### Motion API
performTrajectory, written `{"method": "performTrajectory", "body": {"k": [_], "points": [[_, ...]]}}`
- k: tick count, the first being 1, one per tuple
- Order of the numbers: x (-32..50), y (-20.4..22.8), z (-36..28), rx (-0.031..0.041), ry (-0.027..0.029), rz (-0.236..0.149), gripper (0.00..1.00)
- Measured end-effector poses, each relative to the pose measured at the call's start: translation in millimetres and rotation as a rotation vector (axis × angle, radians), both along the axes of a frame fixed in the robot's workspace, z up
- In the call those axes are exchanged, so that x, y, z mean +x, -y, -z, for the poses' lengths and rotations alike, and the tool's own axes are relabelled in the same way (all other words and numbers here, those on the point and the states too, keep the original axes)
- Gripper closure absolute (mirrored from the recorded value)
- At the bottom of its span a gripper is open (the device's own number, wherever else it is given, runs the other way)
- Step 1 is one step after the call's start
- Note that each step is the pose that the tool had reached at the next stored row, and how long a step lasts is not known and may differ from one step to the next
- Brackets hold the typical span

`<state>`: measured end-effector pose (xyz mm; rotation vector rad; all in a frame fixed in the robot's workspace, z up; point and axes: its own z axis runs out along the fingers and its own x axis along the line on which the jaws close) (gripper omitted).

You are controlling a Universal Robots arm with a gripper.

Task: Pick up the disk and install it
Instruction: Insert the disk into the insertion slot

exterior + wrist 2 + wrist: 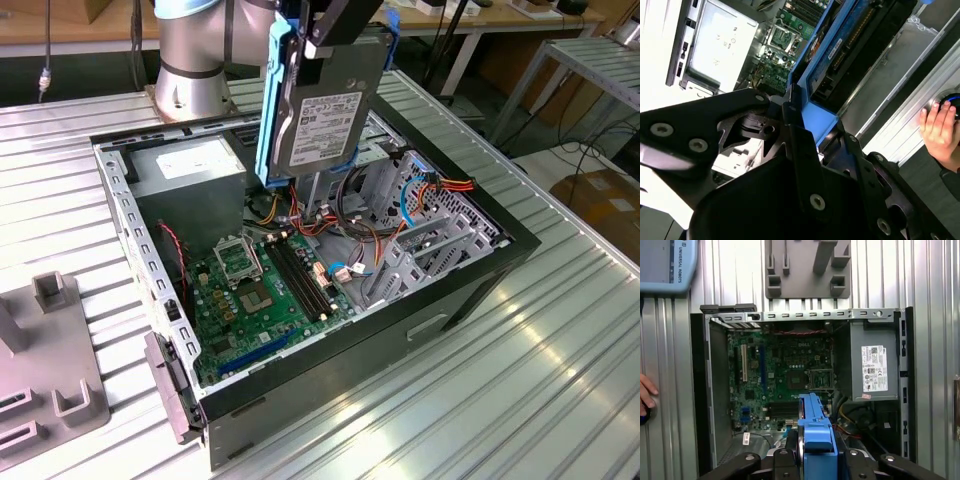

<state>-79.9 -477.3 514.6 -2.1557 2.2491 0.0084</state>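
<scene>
so this is the carry-over part of the job, as far as I can judge; the gripper is clamped on the top edge of the disk, which hangs on edge straight below it, up in the air over the open computer case and touching nothing inside; pick-up looks done, install not yet done; the metal drive bay sits below the gripper and off toward the exterior view's right, so my guess is that seating it calls for turning the disk from on-edge to match the bay and lining up the blue bracket before any lowering, with those loose cables around the bay being the thing to snag on; view differences: the exterior view gives the disk's labelled face and how high it rides above the motherboard; the first wrist view looks straight down past the bracket edge at the whole case interior plus the grey fixture on the desk; both wrist views catch a person's hand resting on the desk beside the case.
</scene>
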Motion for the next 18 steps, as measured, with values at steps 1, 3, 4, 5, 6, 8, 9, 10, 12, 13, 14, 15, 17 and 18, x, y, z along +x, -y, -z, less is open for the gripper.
{"method": "performTrajectory", "body": {"k": [1, 3, 4, 5, 6, 8, 9, 10, 12, 13, 14, 15, 17, 18], "points": [[0.3, 2.3, 0.2, -0.0007, 0.0002, 0.0, 0.63], [0.7, 5.1, 0.5, -0.0015, 0.0006, 0.0, 0.63], [0.9, 7.0, 0.8, -0.0019, 0.0008, 0.0, 0.63], [1.1, 8.3, 0.9, -0.0023, 0.001, 0.0, 0.63], [1.3, 9.7, 1.0, -0.0027, 0.0011, 0.0, 0.63], [1.7, 12.7, 1.4, -0.0034, 0.0015, 0.0, 0.63], [1.9, 14.0, 1.5, -0.0038, 0.0016, 0.0, 0.63], [2.2, 16.0, 1.7, -0.0046, 0.0017, 0.0, 0.63], [2.7, 19.7, 2.2, -0.0054, 0.0021, 0.0, 0.63], [2.9, 21.1, 2.3, -0.0057, 0.0022, 0.0, 0.63], [3.2, 23.2, 2.6, -0.0063, 0.0024, 0.0, 0.63], [3.4, 24.6, 2.7, -0.0066, 0.0025, 0.0, 0.63], [3.8, 27.7, 3.1, -0.0075, 0.0029, 0.0, 0.63], [4.0, 29.3, 3.2, -0.008, 0.003, 0.0, 0.63]]}}
